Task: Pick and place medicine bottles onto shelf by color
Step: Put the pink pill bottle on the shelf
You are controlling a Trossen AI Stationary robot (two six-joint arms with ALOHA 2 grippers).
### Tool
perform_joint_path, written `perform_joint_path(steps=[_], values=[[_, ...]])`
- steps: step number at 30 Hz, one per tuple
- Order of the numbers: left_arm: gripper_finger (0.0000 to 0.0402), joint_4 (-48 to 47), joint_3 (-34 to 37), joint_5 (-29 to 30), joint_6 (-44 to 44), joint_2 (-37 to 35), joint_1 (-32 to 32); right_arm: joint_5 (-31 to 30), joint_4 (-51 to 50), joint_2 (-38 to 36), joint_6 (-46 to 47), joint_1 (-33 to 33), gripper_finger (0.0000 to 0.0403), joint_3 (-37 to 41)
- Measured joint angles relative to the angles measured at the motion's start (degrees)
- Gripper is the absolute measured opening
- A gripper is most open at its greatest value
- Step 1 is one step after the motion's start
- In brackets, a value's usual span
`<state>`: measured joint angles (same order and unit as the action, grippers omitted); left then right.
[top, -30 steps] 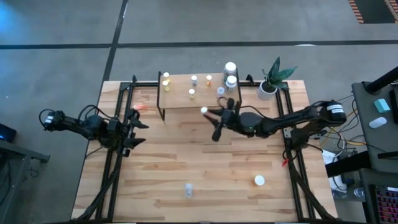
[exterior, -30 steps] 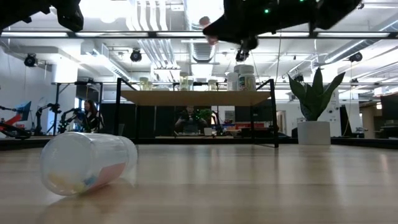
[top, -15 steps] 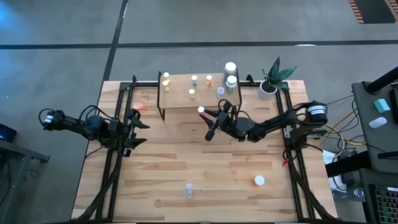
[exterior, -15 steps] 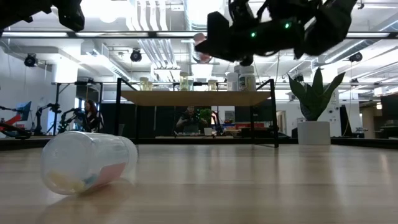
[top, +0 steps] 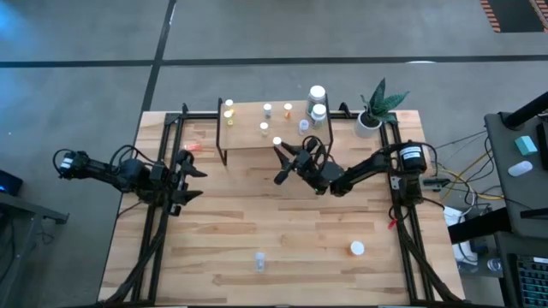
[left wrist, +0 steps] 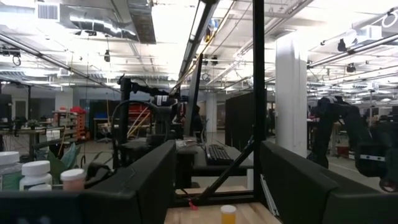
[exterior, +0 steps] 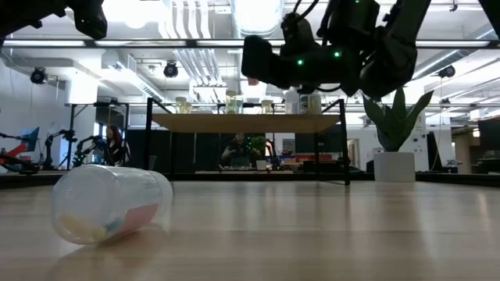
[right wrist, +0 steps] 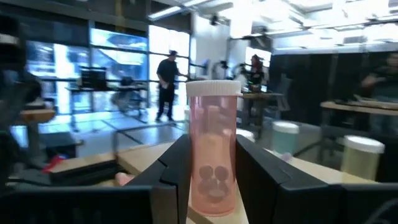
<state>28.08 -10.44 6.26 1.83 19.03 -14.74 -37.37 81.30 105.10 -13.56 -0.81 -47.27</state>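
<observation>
Right hand (top: 277, 151) with pink bottle (top: 276, 141), now nearer shelf (top: 248, 137)

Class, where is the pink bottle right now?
The pink bottle is upright in the right gripper, held in the air at the shelf's front edge, near its middle.

Robotics lab, open-plan: exposed ceiling ducts (exterior: 191, 58) and strip lights overhead, more robot arms (exterior: 86, 147) on far benches, people (right wrist: 166, 84) standing among workstations, polished concrete floor (top: 257, 51).

Two dark jointed arms, green lights, loose cables.
</observation>
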Motion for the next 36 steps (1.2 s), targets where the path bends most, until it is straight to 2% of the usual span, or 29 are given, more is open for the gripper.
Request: perform_joint_path(steps=[6, 11, 18, 23, 36], values=[[0.0217, 0.2, 0.0, 0.0, 0.0, 0.3, 0.0, -6.2, -0.8, 0.8, -0.2, -1.0, 0.0096, -1.2], [0.0217, 0.3, 0.0, 0.0, 0.0, 0.4, 0.0, -6.2, -3.1, 0.8, 2.8, -2.5, 0.0099, -1.2], [0.0217, 0.4, 0.0, 0.0, -0.1, 0.3, 0.0, -6.3, -7.5, 1.7, 9.1, -5.3, 0.0130, -1.2], [0.0217, 0.4, 0.0, 0.0, 0.0, 0.7, 0.0, -6.3, -7.4, 1.7, 8.5, -5.7, 0.0140, -1.2], [0.0217, 0.6, 0.0, 0.0, 0.0, 0.8, 0.0, -6.2, -8.7, 1.7, 8.5, -6.4, 0.0134, -1.2]])
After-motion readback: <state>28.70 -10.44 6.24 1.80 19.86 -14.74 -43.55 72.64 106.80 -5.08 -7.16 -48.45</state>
